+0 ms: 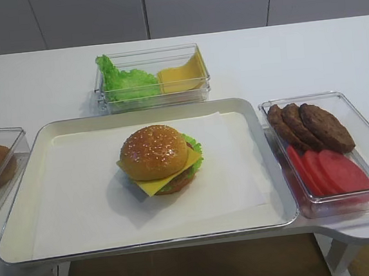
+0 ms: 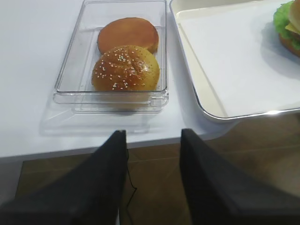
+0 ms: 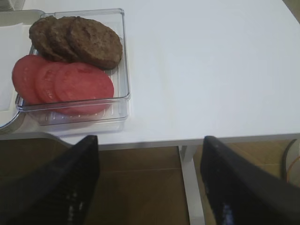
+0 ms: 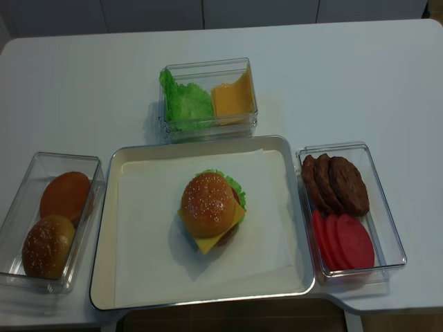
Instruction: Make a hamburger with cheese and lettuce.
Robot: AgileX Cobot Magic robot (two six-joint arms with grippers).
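A: Largest first: metal tray (image 4: 101, 235), paper-lined, taken as the landmark. Dead centre on it, the hamburger (image 4: 210, 210), fully stacked with the sesame top on.

B: Around the tray?

A: Left of it, a clear bin (image 4: 19, 207) with a plain bun (image 4: 64, 196) and a sesame bun (image 4: 47, 245). Behind it, a bin of loose lettuce leaves (image 4: 183, 102) and stacked cheese slices (image 4: 232, 98). Right of it, patties (image 4: 338, 183) and tomato slices (image 4: 343, 241).

B: Within the stack?

A: The cheese (image 1: 161, 182), square, corners overhanging toward the tray's front edge. The lettuce (image 1: 194, 149), a frilly rim peeking out on the far right side.

B: Grippers?

A: Left gripper (image 2: 152, 183) off the tray's near-left corner, jaws partly apart, nothing between them. Right gripper (image 3: 150, 180) beyond the tray's right, jaws spread wide, nothing held.

B: Handling?

A: Probably light and loosely layered; likely to slide apart if tipped. Cheese floppy, lettuce flimsy. Best taken low, by opposite sides of the buns, kept level. Looks finished as it stands.
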